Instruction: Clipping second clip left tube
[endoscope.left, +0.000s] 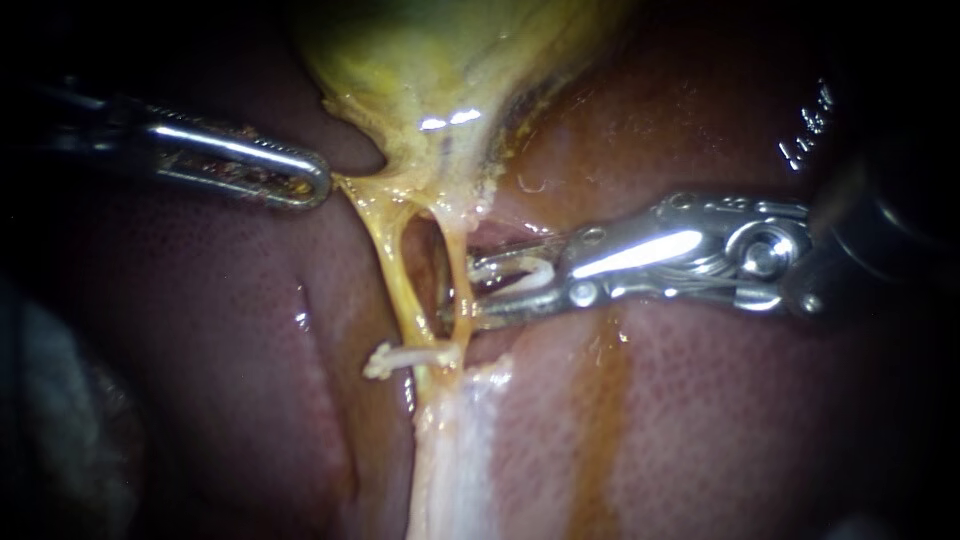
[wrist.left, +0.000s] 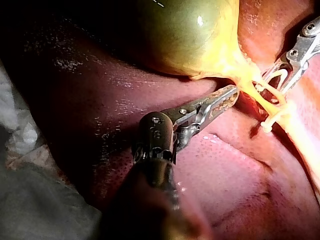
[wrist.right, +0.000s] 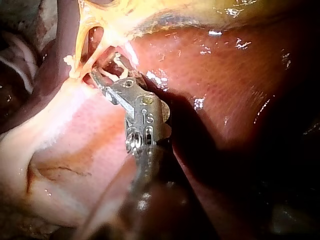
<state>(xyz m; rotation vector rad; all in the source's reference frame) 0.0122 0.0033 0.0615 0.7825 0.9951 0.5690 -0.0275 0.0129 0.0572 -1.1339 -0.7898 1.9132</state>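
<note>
- Red-brown, glossy liver (endoscope.left: 700, 420) fills most of the endoscope view and lies under everything else.
- Yellow-green, bulging gallbladder (endoscope.left: 430, 60) sits at the top centre and narrows downward into a yellow neck.
- Right instrument (endoscope.left: 475, 290), a silver hinged metal tip on a dark shaft, comes in from the right. Its jaws stand partly apart and hold an open white clip (endoscope.left: 525, 278), one leg against each jaw.
- Its jaw tips are at the right tube. Cannot tell whether either tube lies between the clip legs.
- Left instrument (endoscope.left: 300, 180), with slim silver slotted jaws, comes in from the left. The jaws are closed on the yellow neck tissue (endoscope.left: 345, 185), which is drawn to a point at their tip.
- Pale whitish band of tissue (endoscope.left: 450, 450) runs down over the liver from where the tubes meet.
- Left tube (endoscope.left: 390, 260), a thin yellow strand, runs from the gripped neck tissue down to the band. It lies across a dark oval gap from the right instrument's tips.
- Right tube (endoscope.left: 462, 280), a thin yellow strand, runs beside the left tube on the other side of the gap and touches the right instrument's tips.
- Closed white clip (endoscope.left: 400, 357) lies crosswise at the lower end of the left tube, just above the pale band, with its end sticking out to the left.
</note>
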